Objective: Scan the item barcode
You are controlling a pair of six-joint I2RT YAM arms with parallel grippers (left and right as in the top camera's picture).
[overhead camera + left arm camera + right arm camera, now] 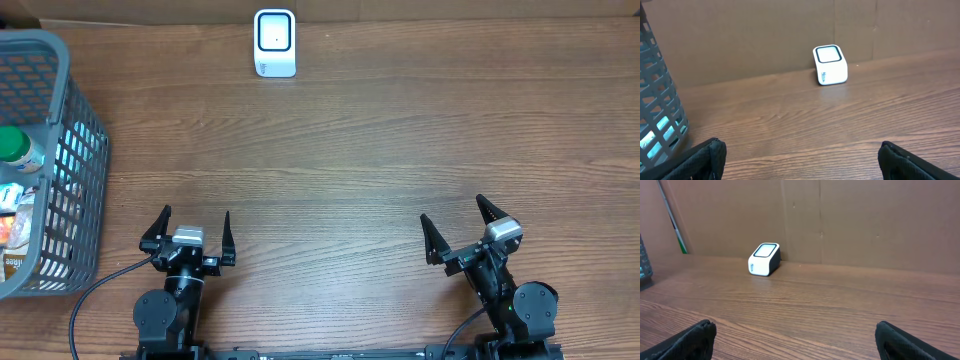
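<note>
1. Nothing held: left pincer (196, 215) and right pincer (452, 208) wide open at worktop's (340, 150) near edge.
2. Green-capped bottle (13, 145) unpicked in basket (85, 95), left edge, nearest left pincer.
3. Scanner (275, 42) at far edge, window up for a barcode pass overhead.

A brown wood-grain table (360, 160) fills the view — evenly lit. Behind it stands a plain brown wall (870, 220), possibly cardboard panels.

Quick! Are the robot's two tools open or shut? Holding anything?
Left tool: open, holding nothing.
Right tool: open, holding nothing.
</note>
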